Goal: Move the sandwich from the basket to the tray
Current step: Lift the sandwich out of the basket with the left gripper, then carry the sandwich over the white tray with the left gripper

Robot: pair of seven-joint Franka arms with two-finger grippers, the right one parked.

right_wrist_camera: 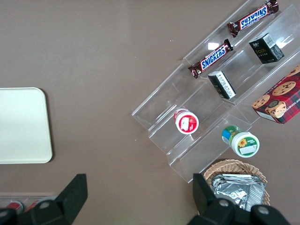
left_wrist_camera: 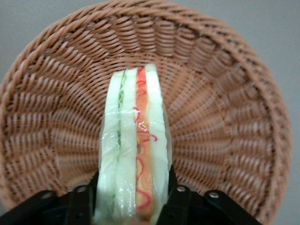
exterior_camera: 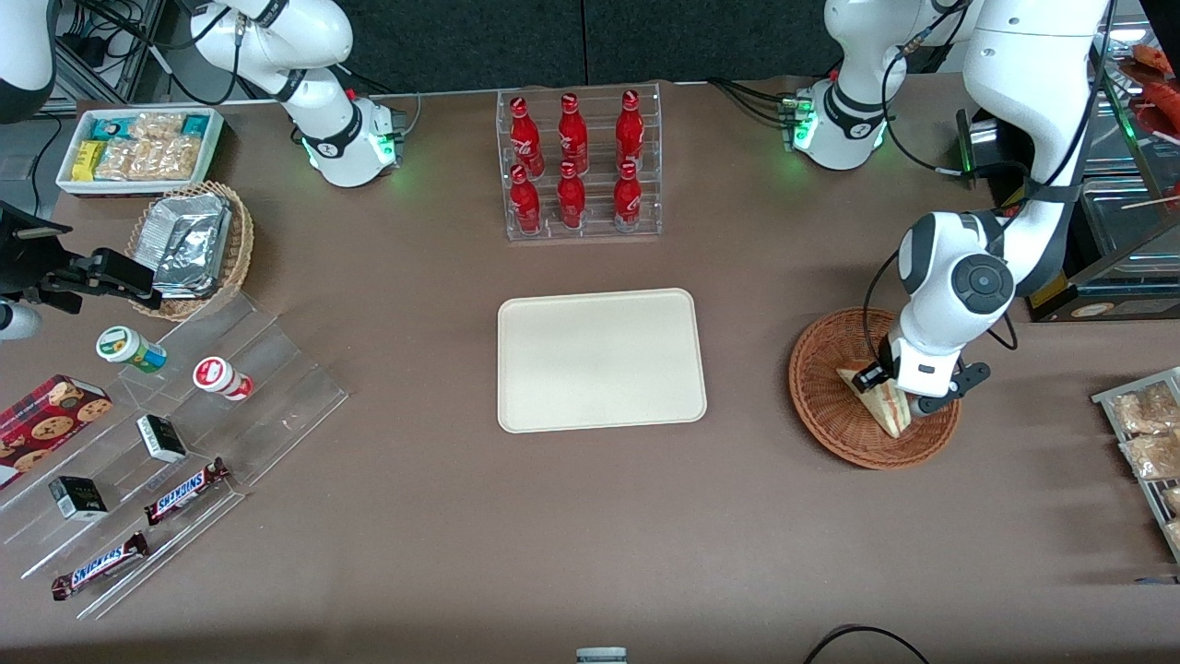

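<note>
Right, we've got the tool (exterior_camera: 908, 398) clamped on the wrapped sandwich (left_wrist_camera: 135, 150), down in the reddish wicker basket (exterior_camera: 825, 369). Slippery film could let it slide out on our way to the cream tray (exterior_camera: 601, 360) mid-counter.

We are looking down on the brown table (right_wrist_camera: 103, 61), where a rounded corner of the cream tray (right_wrist_camera: 21, 124) is showing. A clear tiered display stand (right_wrist_camera: 197, 117) is holding two Snickers bars (right_wrist_camera: 211, 58), two small dark boxes (right_wrist_camera: 266, 48), a red-lidded cup (right_wrist_camera: 186, 122) and a green-lidded cup (right_wrist_camera: 241, 141), with a cookie box (right_wrist_camera: 279, 101) at its edge. Just beside the stand, a tan wicker basket (right_wrist_camera: 222, 168) is carrying silver foil packets (right_wrist_camera: 234, 187).
</note>
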